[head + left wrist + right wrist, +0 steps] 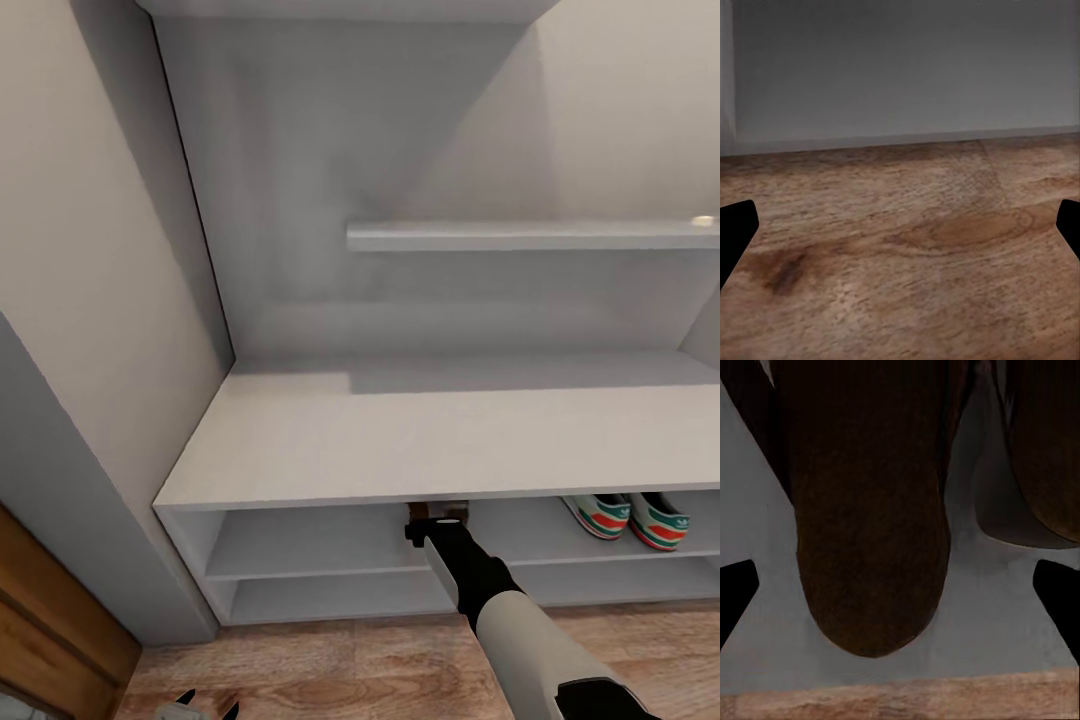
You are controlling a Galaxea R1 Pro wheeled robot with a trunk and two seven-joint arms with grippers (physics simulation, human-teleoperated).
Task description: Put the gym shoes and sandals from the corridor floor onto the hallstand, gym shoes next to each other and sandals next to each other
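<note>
The right hand (900, 600) reaches into the upper open shelf of the hallstand (300, 440), fingers spread wide and holding nothing, with both sandals (870, 510) lying side by side on that shelf. The two gym shoes (628, 518) sit together further right on it. The left hand (900, 232) hangs open over the corridor floor (900, 262).

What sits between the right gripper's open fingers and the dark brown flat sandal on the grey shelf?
Nothing visible. The right gripper is open; only bare light-grey shelf separates it from the dark brown flat sandal.
</note>
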